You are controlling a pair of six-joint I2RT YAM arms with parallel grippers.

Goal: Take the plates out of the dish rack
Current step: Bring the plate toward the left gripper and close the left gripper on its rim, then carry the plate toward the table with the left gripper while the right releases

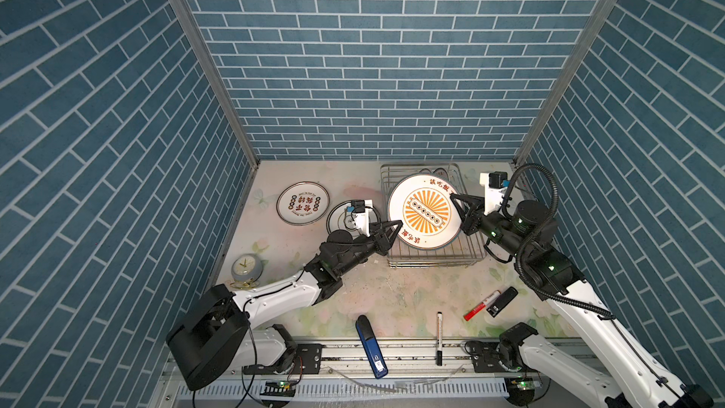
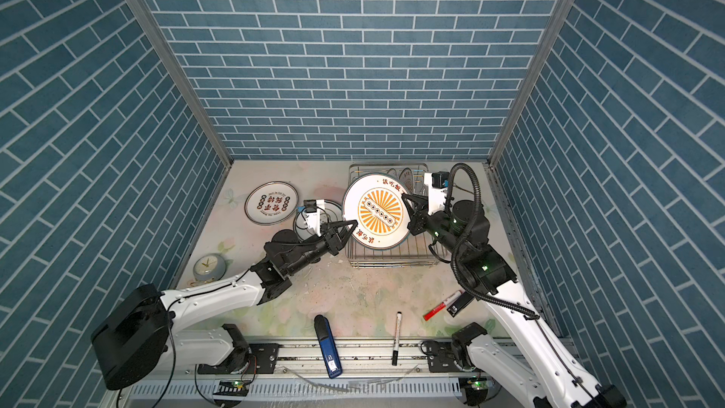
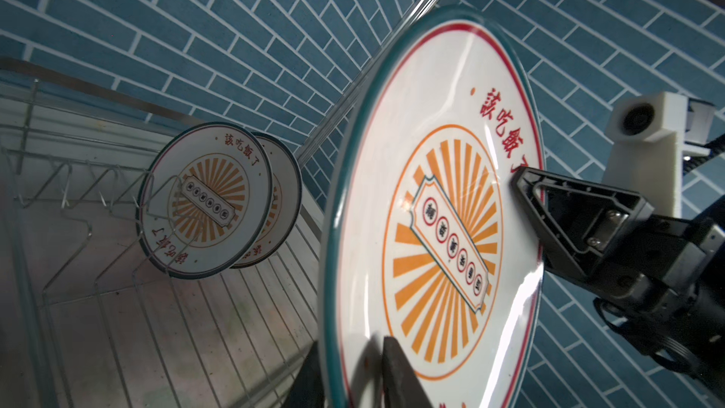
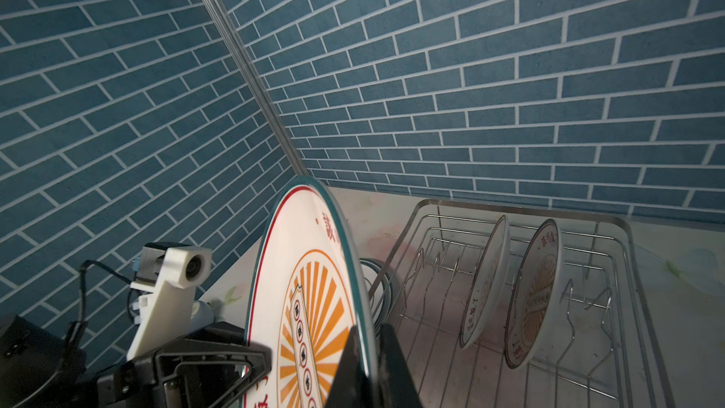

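Blue-tiled booth, floral desk (image 1: pixel 392 296). The left gripper (image 1: pixel 398 224) and right gripper (image 1: pixel 454 198) pinch opposite rims of a large sunburst plate (image 1: pixel 425 211) above the dish rack (image 1: pixel 433 261). Beside it lie two plates (image 1: pixel 303 203), unloaded; two more plates (image 4: pixel 533 296) stand inside.

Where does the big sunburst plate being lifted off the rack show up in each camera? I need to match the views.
Top view: big sunburst plate right of centre, over the dish rack.
Top view: plate near centre, over the rack.
Left wrist: close up, face on.
Right wrist: close up, nearly edge on.
Shared landmark: the rack.
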